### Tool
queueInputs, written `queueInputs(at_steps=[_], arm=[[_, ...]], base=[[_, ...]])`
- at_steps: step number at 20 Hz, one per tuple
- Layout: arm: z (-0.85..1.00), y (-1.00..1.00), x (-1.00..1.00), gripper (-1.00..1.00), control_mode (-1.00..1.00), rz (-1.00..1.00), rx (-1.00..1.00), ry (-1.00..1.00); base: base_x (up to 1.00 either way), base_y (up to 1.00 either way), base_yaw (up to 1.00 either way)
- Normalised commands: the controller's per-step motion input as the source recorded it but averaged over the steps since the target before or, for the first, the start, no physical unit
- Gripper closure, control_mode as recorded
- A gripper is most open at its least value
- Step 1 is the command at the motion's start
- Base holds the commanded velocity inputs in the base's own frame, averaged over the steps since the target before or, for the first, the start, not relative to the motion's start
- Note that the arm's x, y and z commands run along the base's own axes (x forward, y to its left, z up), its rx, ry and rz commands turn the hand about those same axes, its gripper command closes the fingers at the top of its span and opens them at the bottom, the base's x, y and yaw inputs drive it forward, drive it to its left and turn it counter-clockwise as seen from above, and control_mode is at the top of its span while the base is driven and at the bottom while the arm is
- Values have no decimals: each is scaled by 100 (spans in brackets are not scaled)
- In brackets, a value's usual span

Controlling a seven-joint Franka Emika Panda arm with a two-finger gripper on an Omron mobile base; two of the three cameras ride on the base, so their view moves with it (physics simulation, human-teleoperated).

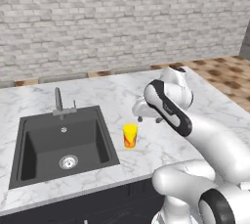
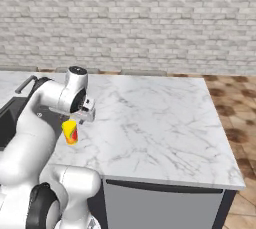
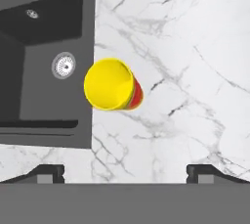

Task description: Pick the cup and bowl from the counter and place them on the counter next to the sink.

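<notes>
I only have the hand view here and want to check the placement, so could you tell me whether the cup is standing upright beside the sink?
Observer: Yes, the cup stands upright on the counter, just right of the sink rim, in the left base view.
Operator: Thank you. Is the end effector touching it?
Observer: No, the end effector hangs open above and slightly right of it, apart from it.
Operator: Is there a faucet I should mind?
Observer: A grey faucet rises at the sink's far edge, away from the cup.
</notes>
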Motion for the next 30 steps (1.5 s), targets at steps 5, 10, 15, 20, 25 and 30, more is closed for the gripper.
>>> queueInputs(at_steps=[5, 10, 15, 20, 25, 30], arm=[[44, -29, -11, -100, -100, -9, -1, 39], [-16, -9, -26, -100, -100, -6, 0, 1], [-39, -6, -59, -100, -100, -1, 0, -18], [-21, 0, -73, -100, -100, -1, 0, -19], [0, 0, -31, -100, -100, 0, 0, -5], [0, 0, 0, -100, -100, 0, 0, 0]], base=[[0, 0, 0], [0, 0, 0], [0, 0, 0], [0, 0, 0], [0, 0, 0], [0, 0, 0]])
